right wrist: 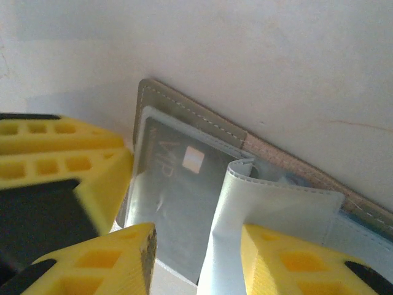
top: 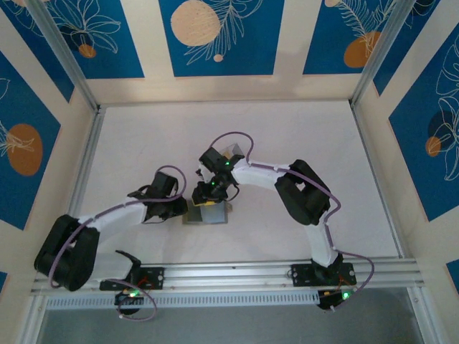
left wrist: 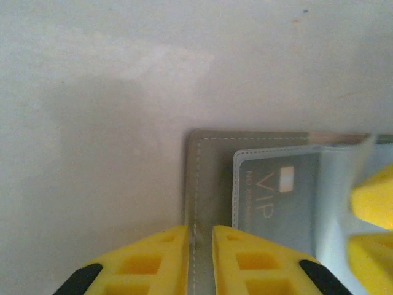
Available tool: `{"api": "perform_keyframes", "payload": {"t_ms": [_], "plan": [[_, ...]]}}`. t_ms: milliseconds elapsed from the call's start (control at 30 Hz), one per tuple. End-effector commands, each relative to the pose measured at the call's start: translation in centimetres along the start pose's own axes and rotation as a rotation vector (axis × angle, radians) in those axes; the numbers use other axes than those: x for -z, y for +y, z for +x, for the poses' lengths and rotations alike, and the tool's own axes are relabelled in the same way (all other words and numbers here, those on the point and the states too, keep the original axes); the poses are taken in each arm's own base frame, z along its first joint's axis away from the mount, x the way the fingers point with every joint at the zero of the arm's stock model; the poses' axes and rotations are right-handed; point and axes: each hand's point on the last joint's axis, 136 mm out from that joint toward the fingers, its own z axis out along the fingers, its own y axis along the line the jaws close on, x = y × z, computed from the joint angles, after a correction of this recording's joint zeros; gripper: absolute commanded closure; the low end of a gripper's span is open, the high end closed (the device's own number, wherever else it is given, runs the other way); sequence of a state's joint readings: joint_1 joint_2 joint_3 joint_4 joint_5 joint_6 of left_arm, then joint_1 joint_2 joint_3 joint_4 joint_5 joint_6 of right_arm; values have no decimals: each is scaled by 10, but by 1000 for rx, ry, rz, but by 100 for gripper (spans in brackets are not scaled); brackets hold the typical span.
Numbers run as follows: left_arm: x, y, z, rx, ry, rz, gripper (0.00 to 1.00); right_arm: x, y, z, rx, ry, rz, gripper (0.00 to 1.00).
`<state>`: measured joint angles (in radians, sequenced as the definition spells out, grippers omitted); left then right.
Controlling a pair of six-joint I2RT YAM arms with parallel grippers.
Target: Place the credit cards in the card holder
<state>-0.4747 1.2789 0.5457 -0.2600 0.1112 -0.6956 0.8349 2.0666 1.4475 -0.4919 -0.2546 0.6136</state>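
Observation:
The card holder [top: 206, 213] lies open on the white table, grey stitched border [left wrist: 209, 178] outward. A black card marked VIP [left wrist: 276, 196] sits inside its clear sleeve [right wrist: 178, 184]. My left gripper [left wrist: 201, 246] points down on the holder's left edge, jaws a narrow gap apart with the stitched border showing between them. My right gripper [right wrist: 196, 252] hovers over the holder's middle, jaws wide apart. A pale-blue inner flap [right wrist: 270, 209] stands curled up against its right finger. In the top view the left gripper [top: 185, 208] and right gripper [top: 213, 192] meet over the holder.
A small pale object [top: 231, 152] lies partly hidden behind the right wrist. Blue patterned walls enclose the table [top: 301, 136] on three sides. An aluminium rail [top: 237, 272] runs along the near edge. The right gripper's yellow fingers [left wrist: 374, 196] crowd the holder's middle.

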Motion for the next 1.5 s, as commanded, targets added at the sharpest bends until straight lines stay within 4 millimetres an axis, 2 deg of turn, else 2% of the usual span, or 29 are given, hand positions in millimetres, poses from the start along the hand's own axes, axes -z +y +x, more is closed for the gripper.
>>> {"api": "perform_keyframes", "payload": {"t_ms": [0,167,333,467,533,733,833,1033,1200,1367,1467], "plan": [[17,-10,1,-44,9,25,81,-6,-3,1,-63,36,-34,58],[11,-8,7,-32,33,32,84,6,4,0,-65,23,-94,58],[-4,-9,10,-27,60,47,88,31,21,4,18,-11,-50,57],[-9,-7,10,-26,59,41,88,45,1,6,36,-40,133,58],[-12,-4,13,-27,67,27,89,46,-8,6,37,-36,183,60],[-19,3,18,-17,82,11,89,32,-34,-3,25,-25,337,79],[-20,6,19,-19,85,-1,89,27,-39,-9,24,-27,371,87],[-20,11,20,-22,81,-27,89,25,-58,-9,7,-26,481,95],[-21,15,23,-22,88,-37,89,31,-60,-5,6,-48,509,96],[-22,15,23,-22,88,-37,89,47,-49,-3,17,-103,488,95],[-22,15,23,-21,89,-36,89,48,-53,0,16,-94,511,95]]}}
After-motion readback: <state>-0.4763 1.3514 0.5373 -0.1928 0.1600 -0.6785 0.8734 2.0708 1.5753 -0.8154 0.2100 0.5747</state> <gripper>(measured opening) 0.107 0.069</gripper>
